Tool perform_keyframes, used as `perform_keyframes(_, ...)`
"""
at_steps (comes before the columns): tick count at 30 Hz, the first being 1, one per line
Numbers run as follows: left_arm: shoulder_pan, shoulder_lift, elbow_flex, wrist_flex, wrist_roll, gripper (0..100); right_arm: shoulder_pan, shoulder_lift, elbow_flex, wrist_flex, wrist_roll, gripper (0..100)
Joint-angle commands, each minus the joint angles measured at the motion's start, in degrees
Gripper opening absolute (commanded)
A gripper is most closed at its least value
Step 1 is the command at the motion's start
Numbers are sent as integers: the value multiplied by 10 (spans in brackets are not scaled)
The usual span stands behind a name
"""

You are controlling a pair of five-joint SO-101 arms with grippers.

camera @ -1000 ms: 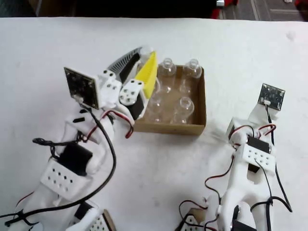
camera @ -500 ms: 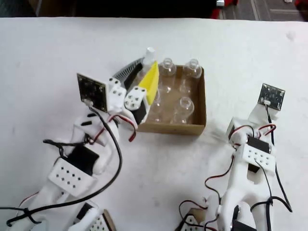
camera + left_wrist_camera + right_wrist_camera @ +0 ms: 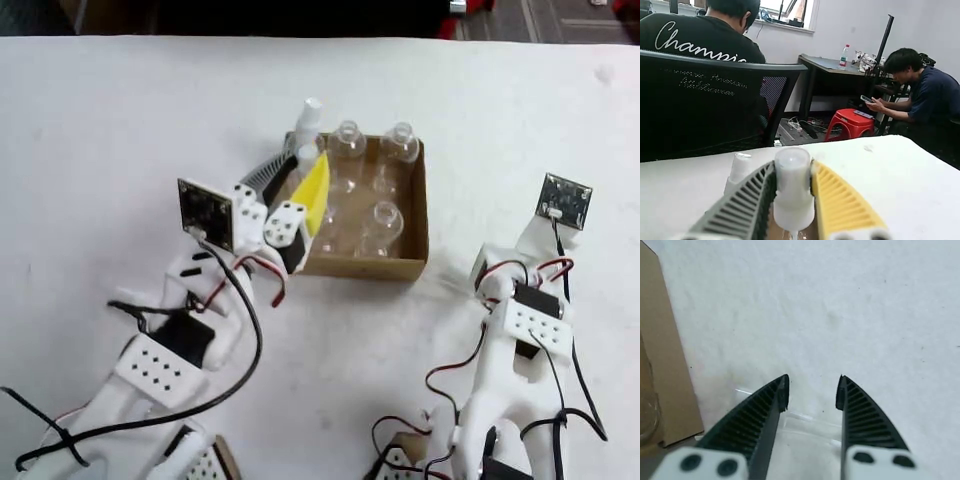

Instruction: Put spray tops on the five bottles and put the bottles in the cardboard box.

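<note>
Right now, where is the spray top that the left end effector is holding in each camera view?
High view: spray top in the left end effector, at the box's left edge.
Left wrist view: spray top clamped between the gray and yellow fingers.
Right wrist view: faces table and box wall instead.
Shared landmark: the yellow finger, high and left wrist views.

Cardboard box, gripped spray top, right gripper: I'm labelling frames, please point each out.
cardboard box [image 3: 360,266]: high view, near wall.
spray top [image 3: 793,190]: left wrist view, white body.
right gripper [image 3: 812,390]: right wrist view, midway between fingertips.
</note>
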Motion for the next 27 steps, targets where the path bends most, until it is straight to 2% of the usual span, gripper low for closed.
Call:
perform_keyframes(1, 11, -6, -3, -17, 3, 20, 2, 0, -3, -11, 2, 141)
perform_keyframes(5, 15, 3, -4, -17, 3, 20, 2, 0, -3, -10, 2, 141)
perform_keyframes(13, 15, 120, -47, -43, 2, 20, 2, 0, -3, -9, 2, 141)
perform_keyframes(19, 20, 129, -46, -41, -43, 20, 1, 0, -3, -11, 2, 141)
perform_keyframes(27, 21, 129, -25, -45, -45, 20, 1, 0, -3, -11, 2, 141)
